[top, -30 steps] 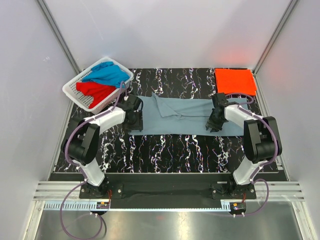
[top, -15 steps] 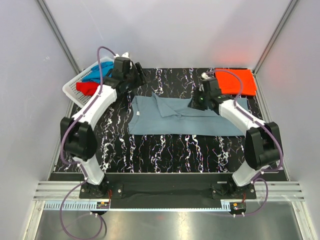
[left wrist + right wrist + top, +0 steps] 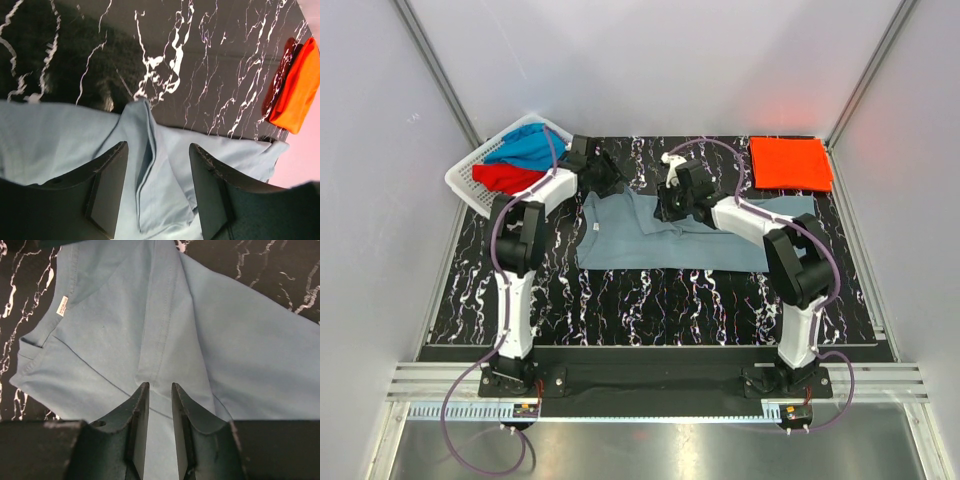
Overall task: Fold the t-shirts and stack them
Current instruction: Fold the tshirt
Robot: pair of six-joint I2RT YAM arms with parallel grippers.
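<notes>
The dull grey-blue t-shirt lies spread flat across the middle of the black marbled table, with a sleeve folded inward near its far left part. My left gripper is open wide just above that fold at the shirt's far edge and holds nothing. My right gripper hovers over the same folded strip with its jaws a narrow gap apart, and cloth shows through the gap. The orange-red t-shirt lies folded at the far right. The bright blue and red t-shirts lie in the basket.
The white slotted basket stands at the far left corner, partly off the table. Grey walls and metal posts close in the back and sides. The orange-red shirt also shows in the left wrist view.
Both arms have swung from the shirt's near left and right parts up to its far edge. They have then closed in toward each other over the folded sleeve. The shirt has stayed flat.
</notes>
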